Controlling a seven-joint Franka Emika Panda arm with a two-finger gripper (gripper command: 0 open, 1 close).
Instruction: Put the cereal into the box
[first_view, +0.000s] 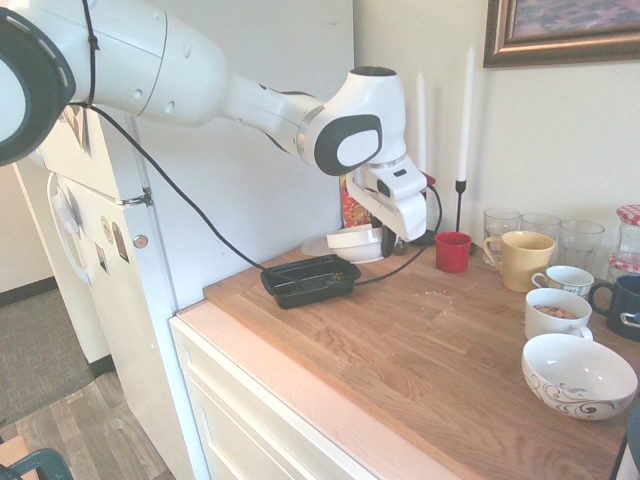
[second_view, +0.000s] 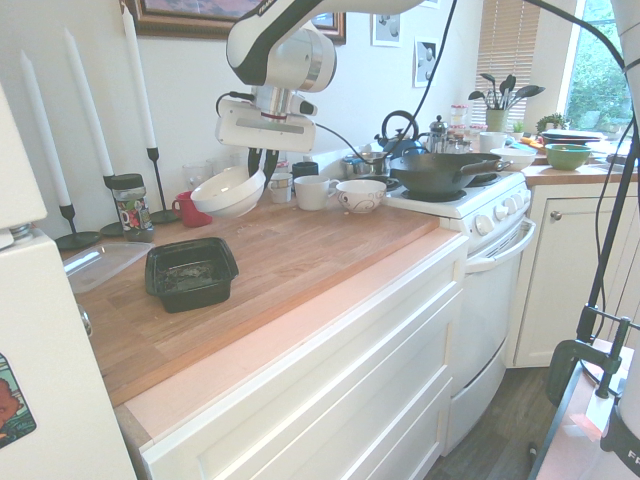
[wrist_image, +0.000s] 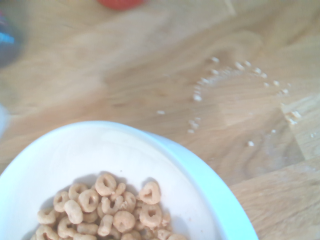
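Observation:
A white bowl (first_view: 355, 241) (second_view: 229, 192) hangs tilted above the wooden counter, and my gripper (first_view: 391, 240) (second_view: 262, 166) is shut on its rim. The wrist view shows the cereal (wrist_image: 106, 210), a heap of tan rings lying in the bottom of the bowl (wrist_image: 150, 160). The box (first_view: 311, 280) (second_view: 190, 272), a shallow black tray, rests on the counter near the fridge-side edge, a short way from the bowl and lower than it. From the exterior views I cannot see the cereal inside the bowl.
A red cup (first_view: 452, 251), a yellow mug (first_view: 522, 258), glasses, mugs and a patterned bowl (first_view: 578, 375) crowd the counter's far end. Candles (second_view: 137, 70) and a snack bag (first_view: 352, 205) stand by the wall. A clear lid (second_view: 100, 265) lies beside the box. Crumbs (wrist_image: 235, 75) dot the wood.

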